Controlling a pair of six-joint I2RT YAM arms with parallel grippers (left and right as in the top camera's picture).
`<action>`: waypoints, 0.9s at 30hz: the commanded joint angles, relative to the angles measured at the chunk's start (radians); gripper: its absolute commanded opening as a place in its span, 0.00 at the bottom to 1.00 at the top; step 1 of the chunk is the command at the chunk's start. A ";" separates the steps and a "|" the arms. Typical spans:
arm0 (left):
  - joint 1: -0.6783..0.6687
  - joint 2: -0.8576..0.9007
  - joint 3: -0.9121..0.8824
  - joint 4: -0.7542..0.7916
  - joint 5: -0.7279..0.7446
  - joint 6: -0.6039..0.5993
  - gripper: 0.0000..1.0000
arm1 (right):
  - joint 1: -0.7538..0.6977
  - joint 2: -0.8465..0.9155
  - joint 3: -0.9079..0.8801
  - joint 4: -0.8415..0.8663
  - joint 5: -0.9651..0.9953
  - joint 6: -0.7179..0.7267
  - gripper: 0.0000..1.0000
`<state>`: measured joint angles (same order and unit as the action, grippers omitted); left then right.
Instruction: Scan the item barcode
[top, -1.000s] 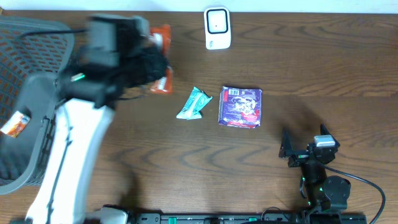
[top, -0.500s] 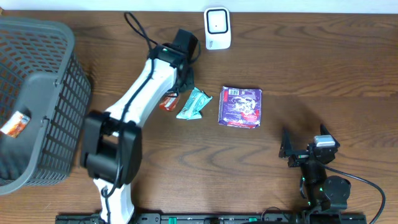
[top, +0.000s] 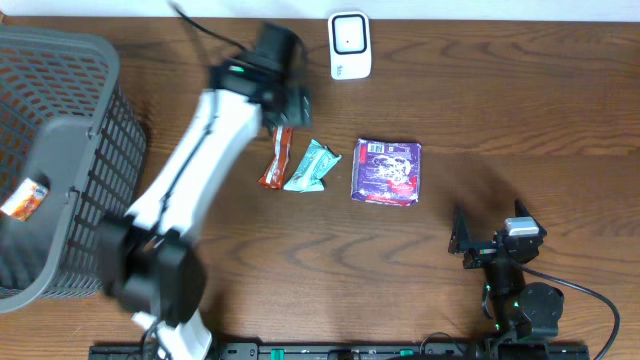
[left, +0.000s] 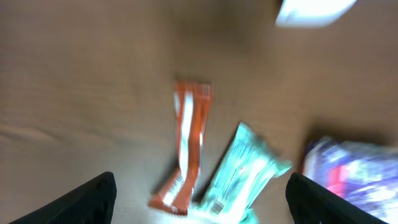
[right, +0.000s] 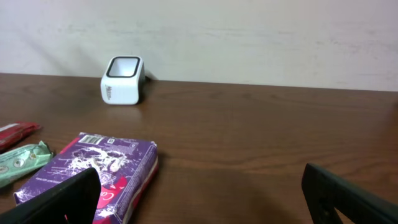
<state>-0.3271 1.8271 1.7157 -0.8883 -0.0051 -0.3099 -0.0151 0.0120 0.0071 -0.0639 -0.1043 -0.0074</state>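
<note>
A slim orange snack bar (top: 277, 158) lies flat on the dark wooden table (top: 500, 110), a little left of centre. Its wrapper is orange-red with a pale stripe down its length; the left wrist view is too blurred to show any barcode. The bar's near end meets a teal packet (top: 313, 167) just to its right. A purple box (top: 387, 172) lies flat beyond that, with a white label panel near one corner.

The white scanner (top: 350, 45) stands near the far edge, up and to the right of the bar, with bare wood between them. A grey mesh basket (top: 60, 150) fills the left side, holding one small orange-and-white item (top: 25, 197). The table right of the purple box is mostly bare wood, and a pale wall runs behind the far edge.

The left arm stretches diagonally from the near edge. The left gripper (top: 288, 103) hangs above the bar's far end, its fingers (left: 87, 199) spread wide with nothing between them. The right gripper (right: 202, 186) sits low at the near right, well apart from everything, jaws also wide apart and empty.
</note>
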 joint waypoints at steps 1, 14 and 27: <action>0.105 -0.213 0.063 0.043 -0.048 0.029 0.88 | 0.009 -0.005 -0.001 -0.004 -0.006 0.014 0.99; 0.673 -0.385 0.017 0.117 -0.348 0.025 0.96 | 0.010 -0.005 -0.001 -0.004 -0.006 0.014 0.99; 0.957 -0.116 -0.067 0.065 -0.364 -0.305 0.99 | 0.010 -0.005 -0.001 -0.004 -0.006 0.014 0.99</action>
<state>0.5961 1.6665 1.6569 -0.8043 -0.3386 -0.5106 -0.0151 0.0120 0.0071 -0.0639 -0.1043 -0.0074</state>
